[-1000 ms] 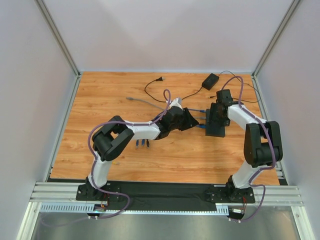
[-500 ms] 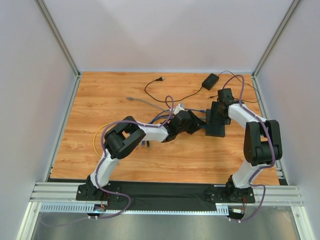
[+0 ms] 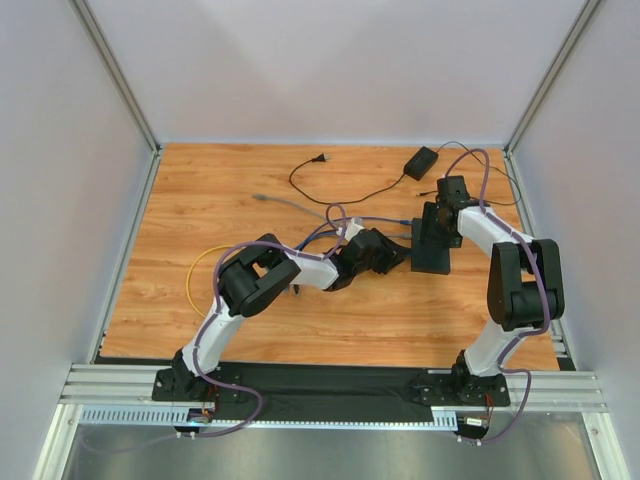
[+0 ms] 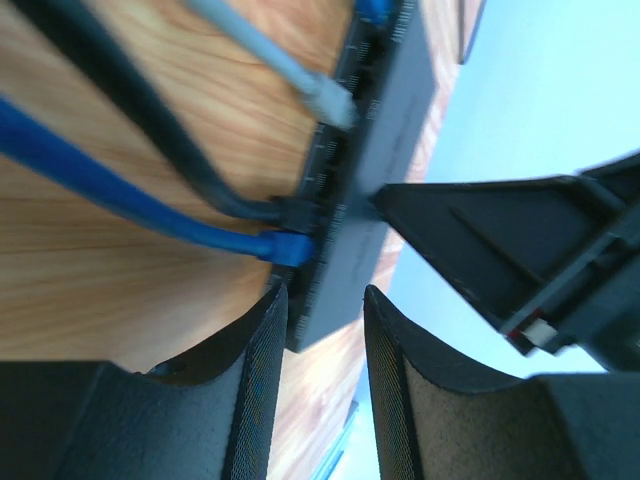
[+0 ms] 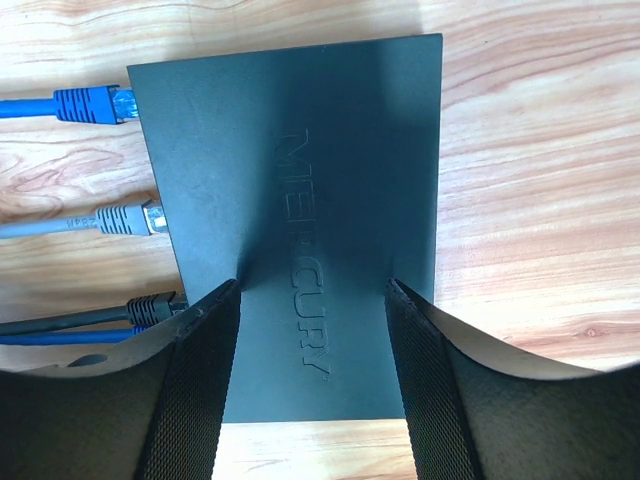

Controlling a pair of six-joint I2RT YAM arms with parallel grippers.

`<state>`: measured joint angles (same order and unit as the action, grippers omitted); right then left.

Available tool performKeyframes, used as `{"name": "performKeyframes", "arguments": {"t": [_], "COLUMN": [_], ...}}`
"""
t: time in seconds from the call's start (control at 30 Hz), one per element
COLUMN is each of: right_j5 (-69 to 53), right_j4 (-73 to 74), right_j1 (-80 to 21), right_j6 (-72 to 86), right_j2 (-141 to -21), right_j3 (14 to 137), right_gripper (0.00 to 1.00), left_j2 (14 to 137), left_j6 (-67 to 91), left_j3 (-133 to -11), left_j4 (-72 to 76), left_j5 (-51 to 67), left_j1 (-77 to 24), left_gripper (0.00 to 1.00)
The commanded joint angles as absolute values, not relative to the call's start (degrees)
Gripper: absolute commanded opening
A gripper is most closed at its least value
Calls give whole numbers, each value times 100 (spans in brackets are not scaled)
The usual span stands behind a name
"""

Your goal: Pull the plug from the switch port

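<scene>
Both arms at the switch [image 3: 432,252], right side of the table [image 3: 200,210].
From overhead I lose the ports; right wrist shows the right gripper [image 5: 312,285] spread open over its lid, left wrist shows the left gripper [image 4: 322,292] open and empty, blue plug [image 4: 290,246] just ahead.

"MERCURY" on the switch [image 5: 300,120] top

The wooden table [image 3: 200,190] bore the switch [image 3: 432,262] at three o'clock. A power adapter [image 3: 421,159] lay at one, a yellow cable [image 3: 190,280] at nine.
</scene>
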<state>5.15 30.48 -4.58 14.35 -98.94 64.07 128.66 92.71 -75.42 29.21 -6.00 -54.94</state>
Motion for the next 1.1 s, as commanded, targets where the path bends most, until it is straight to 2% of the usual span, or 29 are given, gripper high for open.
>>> {"name": "performKeyframes", "arguments": {"t": [0.0, 0.67, 1.07], "right_j5": [317, 352, 290], "right_j4": [2971, 2997, 3006], "right_j1": [-422, -413, -413], "right_j6": [1283, 1354, 1362], "right_j2": [-9941, -10187, -10248], "right_j3": [6469, 6583, 6601], "right_gripper": [62, 62, 61], "left_j2": [12920, 13306, 13430], "left_j6": [9439, 9202, 9211], "left_j3": [-7532, -8103, -8200], "left_j4": [3076, 2399, 2355], "left_j5": [-641, -1037, -1002], "left_j1": [-5528, -5563, -5572], "left_gripper": [44, 46, 40]}}
